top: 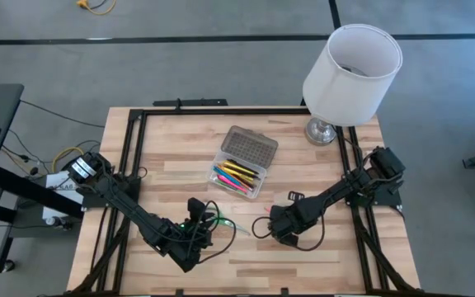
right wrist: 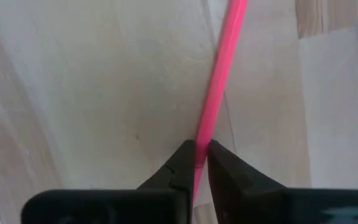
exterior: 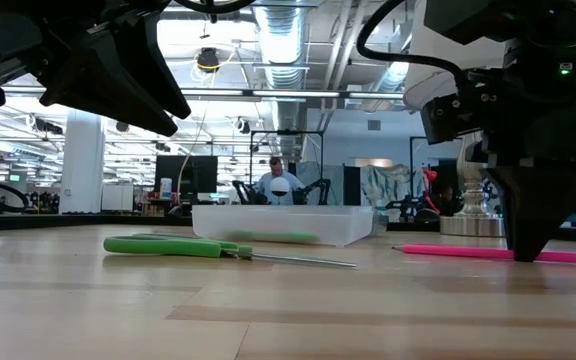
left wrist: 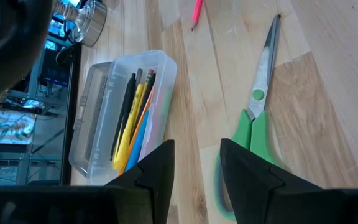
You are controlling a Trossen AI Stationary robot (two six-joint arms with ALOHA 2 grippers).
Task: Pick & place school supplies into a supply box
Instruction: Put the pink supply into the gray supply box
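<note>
A pink pencil (exterior: 458,252) lies flat on the wooden table, and my right gripper (exterior: 526,252) stands over it, pointing down and shut on it. Green-handled scissors (exterior: 193,246) lie flat to the left of it. My left gripper (left wrist: 197,165) hovers open above the table beside the scissors' handles (left wrist: 253,134), touching nothing. The clear supply box (top: 239,175) sits mid-table with its grey dotted lid (top: 250,146) swung open toward the far side. Several pens and pencils lie inside it. My right gripper pinches the pink pencil's shaft (right wrist: 205,134) between its two fingertips (right wrist: 182,163). The fingers come from above, pointing down, and lie across the pencil. The pencil rests flat on the table along its length (exterior: 438,251).
A lamp with a white shade (top: 353,62) stands at the far right corner on a metal base (top: 323,130). Black frame rails (top: 134,144) run along the table's edges. A person sits far off in the room behind the table (exterior: 276,180).
</note>
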